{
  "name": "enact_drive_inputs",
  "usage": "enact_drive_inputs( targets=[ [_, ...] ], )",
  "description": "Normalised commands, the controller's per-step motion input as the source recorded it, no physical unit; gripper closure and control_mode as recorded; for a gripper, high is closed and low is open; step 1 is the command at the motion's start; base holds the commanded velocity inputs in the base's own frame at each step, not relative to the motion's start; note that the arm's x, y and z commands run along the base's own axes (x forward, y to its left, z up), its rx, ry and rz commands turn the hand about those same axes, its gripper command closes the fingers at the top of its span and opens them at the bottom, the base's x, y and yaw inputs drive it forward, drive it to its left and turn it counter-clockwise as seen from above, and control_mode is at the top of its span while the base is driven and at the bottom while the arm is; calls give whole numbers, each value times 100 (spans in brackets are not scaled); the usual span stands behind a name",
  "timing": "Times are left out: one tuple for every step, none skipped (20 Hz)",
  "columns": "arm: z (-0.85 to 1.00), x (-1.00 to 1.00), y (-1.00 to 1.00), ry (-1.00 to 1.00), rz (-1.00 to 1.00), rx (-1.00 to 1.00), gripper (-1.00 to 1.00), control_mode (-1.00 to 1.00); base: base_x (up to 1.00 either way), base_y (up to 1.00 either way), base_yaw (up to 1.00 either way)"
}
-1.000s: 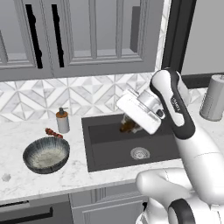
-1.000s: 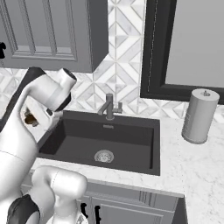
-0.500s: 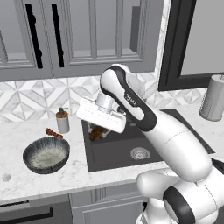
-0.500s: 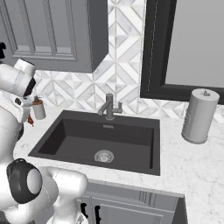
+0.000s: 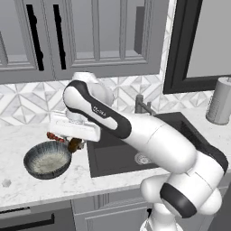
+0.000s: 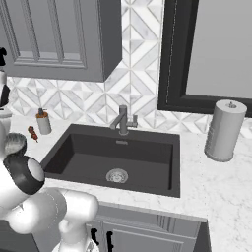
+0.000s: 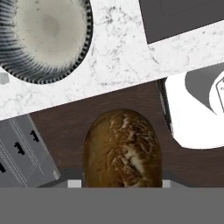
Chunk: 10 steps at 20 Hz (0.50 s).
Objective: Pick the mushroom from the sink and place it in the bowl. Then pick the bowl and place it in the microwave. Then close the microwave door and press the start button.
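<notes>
My gripper point(image 5: 76, 142) is shut on the mushroom point(image 5: 73, 146), a small brown lump, and holds it above the counter just right of the bowl point(image 5: 47, 159). In the hand view the tan-flecked mushroom point(image 7: 122, 148) sits between the finger tips of the gripper point(image 7: 120, 183). The bowl point(image 7: 43, 35), streaked dark outside and pale inside, lies at the upper left of that view with nothing in it. The dark sink point(image 5: 131, 151) is to the right of the gripper, its basin point(image 6: 115, 157) bare around the drain. The microwave and its door are out of view.
A grey faucet point(image 6: 123, 120) stands behind the sink. A soap bottle point(image 6: 43, 122) and a reddish lumpy item point(image 6: 33, 133) sit on the counter behind the bowl. A paper towel roll point(image 6: 225, 130) stands at the right. Grey wall cabinets point(image 5: 90, 36) hang above.
The arm has swung left from over the sink to beside the bowl, carrying the mushroom with it. The bowl has stayed in place.
</notes>
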Motion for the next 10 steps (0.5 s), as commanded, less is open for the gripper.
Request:
enact_drive_inputs(
  targets=[
    [-45, 37, 42, -5, -1, 0, 100, -100, 0, 0, 0],
    [-41, 42, 34, -4, 0, 0, 100, -100, 0, 0, 0],
    [-46, 44, 8, 0, 0, 0, 100, -100, 0, 0, 0],
    [-51, 51, 9, 0, 0, 0, 100, -100, 0, 0, 0],
    [-53, 54, 12, 0, 0, 0, 100, -100, 0, 0, 0],
    [-46, 59, 12, 0, 0, 0, 100, -100, 0, 0, 0],
    [-35, 69, 18, 0, 0, 0, 100, -100, 0, 0, 0],
    [-14, 74, 17, 0, 0, 0, 100, -100, 0, 0, 0],
    [-23, 65, 14, 0, 0, 0, 100, -100, 0, 0, 0],
    [-23, 65, 11, 0, 0, 0, 100, -100, 0, 0, 0]
  ],
)
